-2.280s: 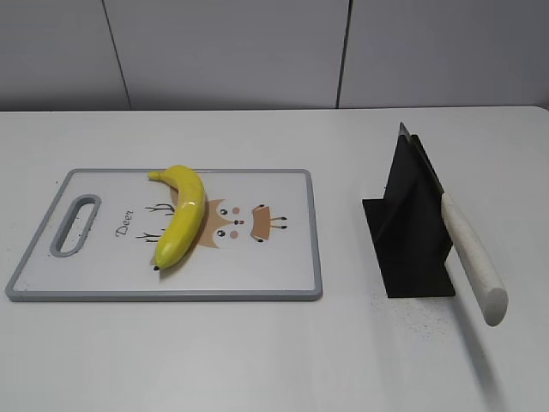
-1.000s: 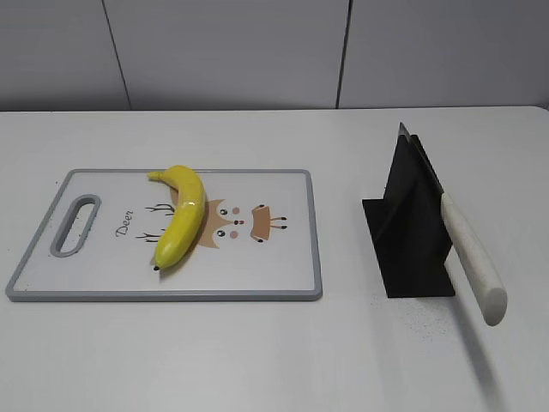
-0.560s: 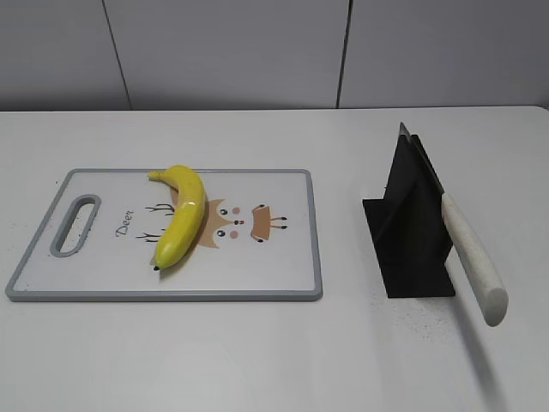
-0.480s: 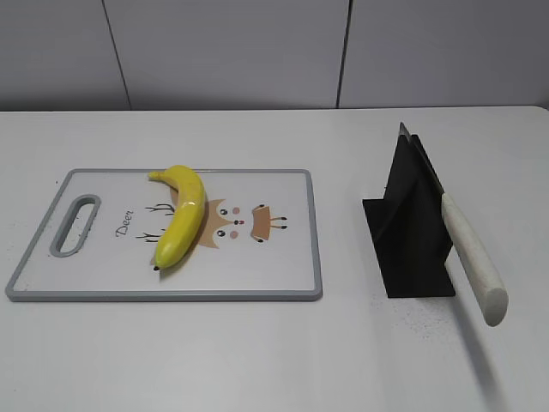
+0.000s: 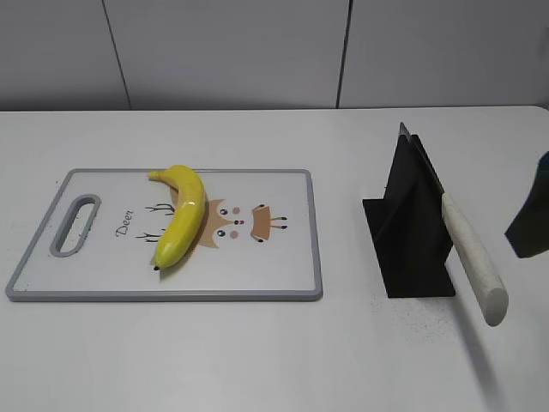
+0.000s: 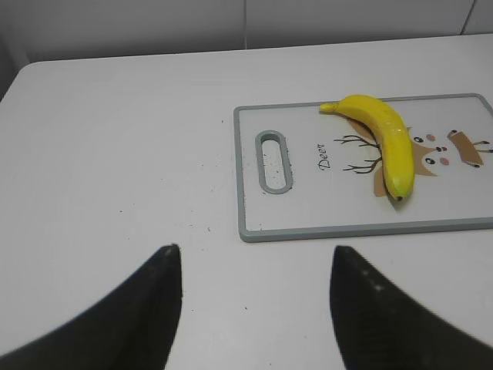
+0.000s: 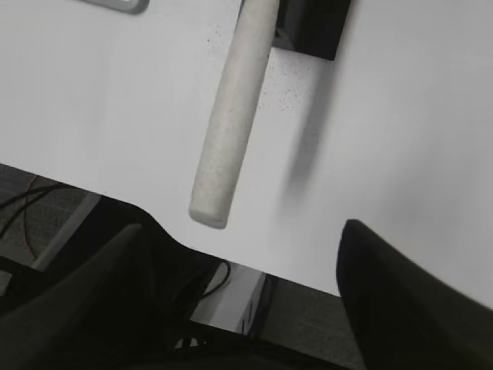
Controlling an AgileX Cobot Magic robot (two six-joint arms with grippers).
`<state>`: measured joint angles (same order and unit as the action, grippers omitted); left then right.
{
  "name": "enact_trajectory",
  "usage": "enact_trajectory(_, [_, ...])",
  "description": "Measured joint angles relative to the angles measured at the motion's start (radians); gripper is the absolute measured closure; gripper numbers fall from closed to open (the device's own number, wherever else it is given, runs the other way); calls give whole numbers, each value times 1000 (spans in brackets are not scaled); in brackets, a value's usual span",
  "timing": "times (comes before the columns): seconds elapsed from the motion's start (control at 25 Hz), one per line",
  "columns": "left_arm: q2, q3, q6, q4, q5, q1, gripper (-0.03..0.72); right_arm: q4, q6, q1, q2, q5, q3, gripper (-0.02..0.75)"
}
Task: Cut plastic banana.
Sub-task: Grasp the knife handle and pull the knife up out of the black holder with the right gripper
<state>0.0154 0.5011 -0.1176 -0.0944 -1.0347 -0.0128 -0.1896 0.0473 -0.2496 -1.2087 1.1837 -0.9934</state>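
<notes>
The plastic banana point(image 5: 182, 215) is glossy yellow and lies on a white cutting board point(image 5: 257, 266) with a grey rim, left of the middle; it also shows in the left wrist view point(image 6: 385, 139). A knife with a white handle point(image 5: 473, 257) rests in a black stand point(image 5: 410, 232); its handle hangs in the right wrist view point(image 7: 231, 116). My left gripper point(image 6: 254, 254) is open and empty over bare table, short of the board. My right gripper point(image 7: 243, 231) is open and empty below the handle's end; a dark part of it enters at the right edge point(image 5: 530, 215).
The board point(image 6: 323, 223) has a handle slot point(image 6: 272, 162) at its left end. The table's front edge and dark cables point(image 7: 46, 200) below it show in the right wrist view. A grey panelled wall point(image 5: 257, 51) stands behind the table.
The right gripper has come into the exterior view at the right edge, beside the knife stand. The banana, board and knife have not moved.
</notes>
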Motion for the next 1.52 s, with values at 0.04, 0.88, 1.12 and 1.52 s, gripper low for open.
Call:
enact_trajectory(0.04, [0,0,0,0,0,0,96,-6,-12,0,-30,-7,0,146])
enact_trajectory(0.88, [0,0,0,0,0,0,96,-81,-79,-4,-431,-163,0,185])
enact_trajectory(1.12, [0,0,0,0,0,0,96,-87,-80,-5,-442,-150,0,383])
enact_trajectory(1.52, [0,0,0,0,0,0,96,-125,-84,-6,-442,-119,-2,542])
